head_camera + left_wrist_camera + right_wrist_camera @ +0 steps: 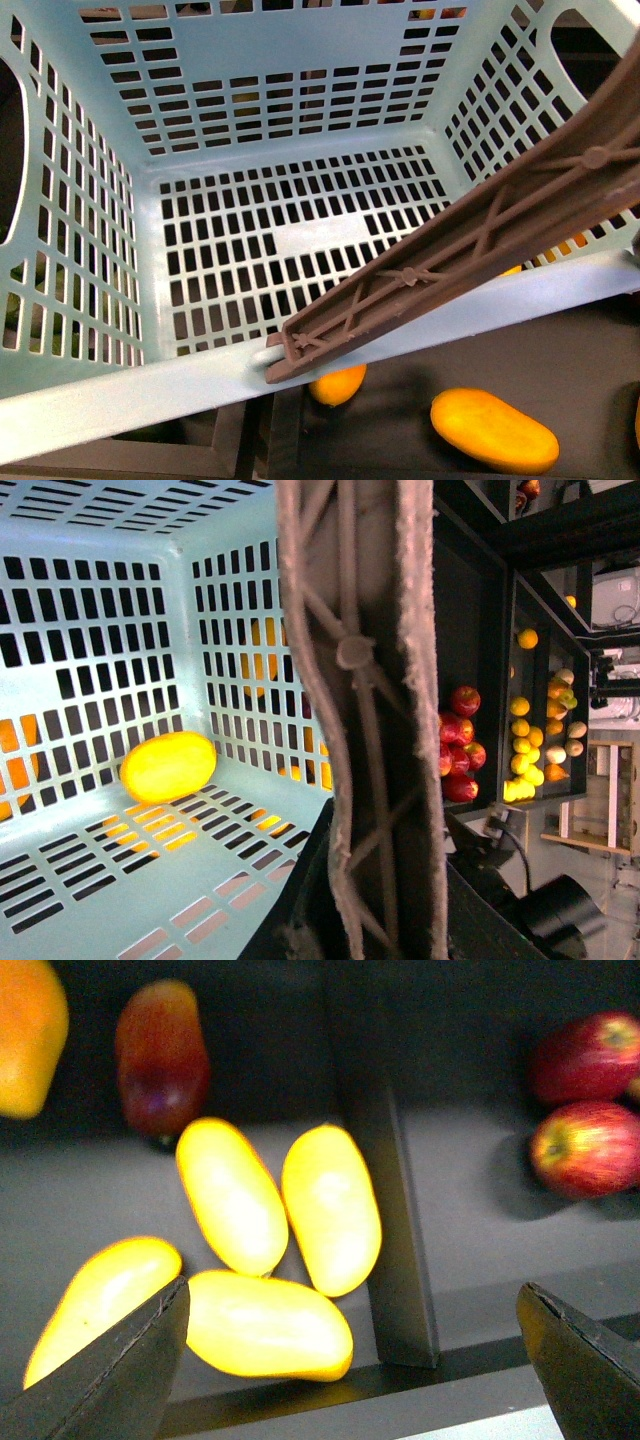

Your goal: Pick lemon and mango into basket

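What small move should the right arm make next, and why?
Probably lower the right gripper, whose jaws stand open, around the mango beside the divider. A lemon already lies in the basket, so a mango seems to be what remains.

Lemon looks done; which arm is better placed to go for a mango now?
Right. Its open fingers hang over the yellow mangoes, while the left wrist camera faces the handle of the basket, where the lemon already lies.
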Robot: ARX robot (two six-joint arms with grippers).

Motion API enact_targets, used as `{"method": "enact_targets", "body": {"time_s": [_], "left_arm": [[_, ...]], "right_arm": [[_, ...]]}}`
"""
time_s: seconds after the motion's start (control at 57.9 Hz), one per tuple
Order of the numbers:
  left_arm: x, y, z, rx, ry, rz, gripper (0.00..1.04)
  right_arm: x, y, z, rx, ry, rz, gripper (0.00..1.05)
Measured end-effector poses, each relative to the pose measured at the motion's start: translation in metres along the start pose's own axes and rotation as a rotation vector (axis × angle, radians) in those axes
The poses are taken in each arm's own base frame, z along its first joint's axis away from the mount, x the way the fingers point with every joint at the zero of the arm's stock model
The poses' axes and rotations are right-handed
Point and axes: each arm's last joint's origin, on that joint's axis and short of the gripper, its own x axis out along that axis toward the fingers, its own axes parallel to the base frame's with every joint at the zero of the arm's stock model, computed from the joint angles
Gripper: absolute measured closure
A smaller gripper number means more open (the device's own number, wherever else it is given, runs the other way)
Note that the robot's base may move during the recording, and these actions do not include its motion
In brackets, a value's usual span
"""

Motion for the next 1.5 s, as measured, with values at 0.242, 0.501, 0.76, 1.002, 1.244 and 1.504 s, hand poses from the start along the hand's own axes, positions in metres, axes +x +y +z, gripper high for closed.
{"method": "enact_targets", "body": {"time_s": [0.242, 0.501, 0.76, 1.002, 1.244, 1.504], "left_arm": [[0.0, 0.0, 0.0, 0.001, -0.006, 0.005, 0.98], [0.0, 0.0, 0.0, 0.002, -0.007, 0.005, 0.98], [0.0, 0.0, 0.0, 0.001, -0.003, 0.002, 0.98], [0.0, 0.0, 0.0, 0.002, -0.008, 0.006, 0.98], [0.0, 0.0, 0.0, 0.001, -0.005, 0.003, 0.98], [0.0, 0.0, 0.0, 0.001, -0.006, 0.004, 0.98]], "right_arm": [[0.056, 0.01, -0.012, -0.244, 0.091, 0.097, 0.09], [0.109, 0.037, -0.004, -0.376, 0.132, 0.178, 0.09], [0.144, 0.052, 0.004, -0.396, 0.157, 0.207, 0.09], [0.165, 0.055, 0.01, -0.357, 0.176, 0.214, 0.09], [0.173, 0.057, 0.007, -0.31, 0.211, 0.221, 0.18], [0.174, 0.055, 0.002, -0.252, 0.247, 0.224, 0.47]]}}
